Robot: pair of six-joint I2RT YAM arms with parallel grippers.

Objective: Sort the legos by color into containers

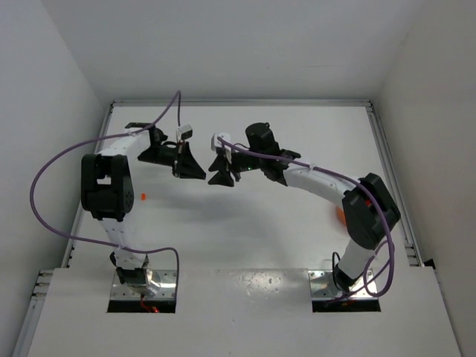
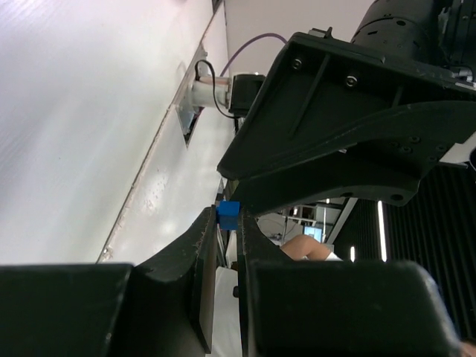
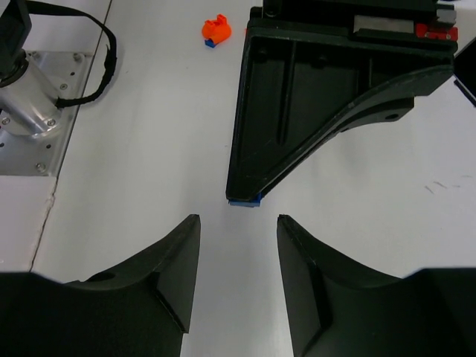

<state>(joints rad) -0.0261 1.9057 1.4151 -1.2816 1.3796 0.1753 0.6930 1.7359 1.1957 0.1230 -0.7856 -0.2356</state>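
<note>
The left end effector (image 2: 229,227) pinches a blue lego (image 2: 228,214) above the middle of the desk (image 1: 260,238). The right end effector (image 3: 238,223) faces it, jaws apart and empty. An orange lego (image 3: 216,30) lies near the left edge.

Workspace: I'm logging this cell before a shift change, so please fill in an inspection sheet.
Surface: white table, faint scuff marks.
Job's things: blue brick pinched in left gripper; orange brick loose on the table; orange bowl mostly hidden behind right arm.
Clutter: nothing seen.
Grippers: left gripper shut on blue brick; right gripper open, facing the brick, not touching it.
Cables: purple cable loops beside left arm; another trails along right arm.
Surroundings: white walls enclose the table.
</note>
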